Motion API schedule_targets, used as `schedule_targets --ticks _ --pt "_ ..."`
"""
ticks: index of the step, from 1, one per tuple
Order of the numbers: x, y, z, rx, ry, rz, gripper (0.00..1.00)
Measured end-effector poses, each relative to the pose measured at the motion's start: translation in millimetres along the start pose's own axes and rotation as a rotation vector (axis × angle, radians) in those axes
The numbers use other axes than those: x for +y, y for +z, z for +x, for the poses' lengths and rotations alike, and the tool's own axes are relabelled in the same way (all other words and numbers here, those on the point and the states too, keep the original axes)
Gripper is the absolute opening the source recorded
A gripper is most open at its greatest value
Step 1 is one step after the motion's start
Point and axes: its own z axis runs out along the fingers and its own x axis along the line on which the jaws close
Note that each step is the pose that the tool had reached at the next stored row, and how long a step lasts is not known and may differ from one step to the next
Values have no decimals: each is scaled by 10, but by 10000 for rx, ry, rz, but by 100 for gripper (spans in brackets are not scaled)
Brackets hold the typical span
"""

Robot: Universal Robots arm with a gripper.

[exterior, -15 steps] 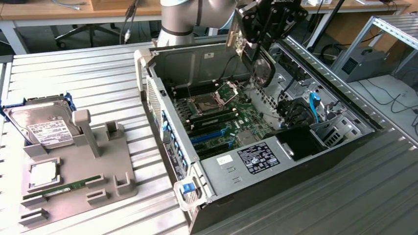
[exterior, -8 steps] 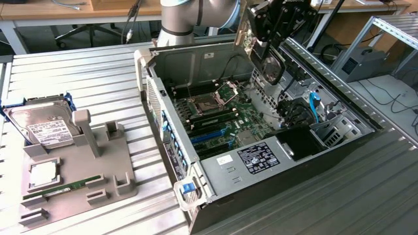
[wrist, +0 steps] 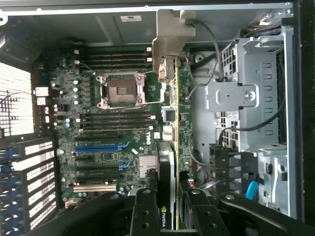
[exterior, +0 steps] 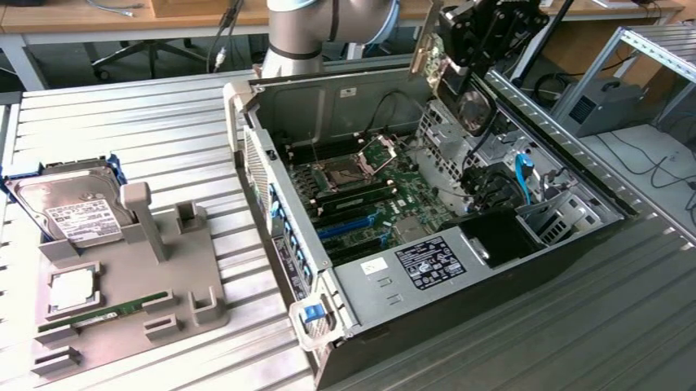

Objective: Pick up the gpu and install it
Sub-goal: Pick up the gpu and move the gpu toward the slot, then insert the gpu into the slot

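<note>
My pincer point(wrist: 170, 217) is clamped on the gpu point(wrist: 173, 123), which hangs edge-on over the open case point(exterior: 326, 102), above its motherboard point(wrist: 118, 78). As I judge it, the card lies crosswise to the blue slots point(wrist: 98, 146), so I'd square it to them gently.

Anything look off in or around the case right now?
Nothing looks damaged, spilled or askew. The gpu is clamped in the pincer, held edge-on over the motherboard of the open case and not seated in a slot.
</note>
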Motion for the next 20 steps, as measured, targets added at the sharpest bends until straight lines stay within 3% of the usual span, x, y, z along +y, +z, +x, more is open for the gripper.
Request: schedule_targets --ticks 4,11,20 --pt "6 4 -130 0 0 0 27" --pt "12 6 -221 0 -2 1 27" --pt "12 6 -226 0 -1 0 27"
